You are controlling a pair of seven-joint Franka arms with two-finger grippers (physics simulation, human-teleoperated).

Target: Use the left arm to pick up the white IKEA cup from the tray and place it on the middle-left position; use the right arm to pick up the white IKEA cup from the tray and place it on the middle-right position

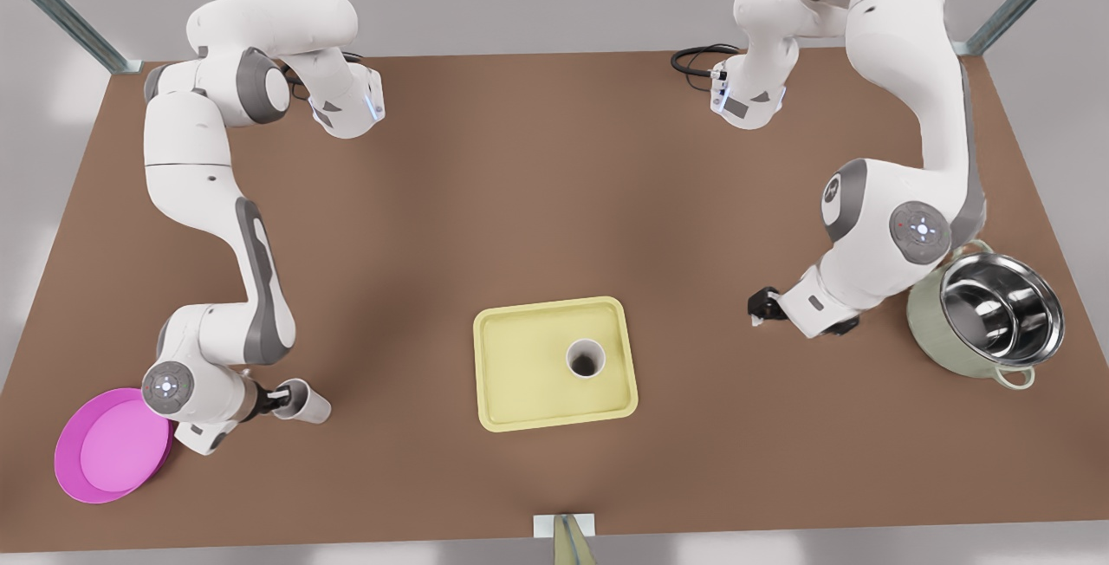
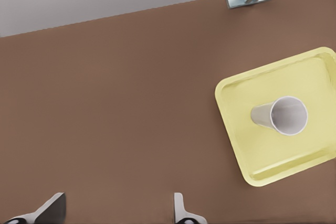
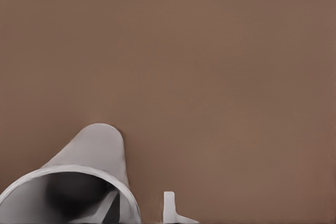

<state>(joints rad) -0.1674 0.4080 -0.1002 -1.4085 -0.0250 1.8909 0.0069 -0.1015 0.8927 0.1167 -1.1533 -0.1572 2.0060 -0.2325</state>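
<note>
The pale yellow tray (image 1: 520, 366) (image 2: 244, 129) lies at the table's middle near the front edge. One white cup (image 1: 586, 358) (image 2: 284, 115) stands upright in it. At the front view's left, my right gripper (image 1: 279, 397) (image 3: 139, 209) is partly open around the wall of a second white cup (image 1: 310, 406) (image 3: 94, 153), one finger inside its rim. That cup hangs tilted, with its base at or just above the brown tabletop. At the front view's right, my left gripper (image 1: 759, 308) (image 2: 116, 212) hovers open and holds nothing, well away from the tray.
A round magenta plate (image 1: 108, 448) lies right beside the right arm's wrist. A pale green pot with a steel bowl inside it (image 1: 988, 318) stands behind the left arm. A metal post (image 1: 565, 537) rises at the table's front edge.
</note>
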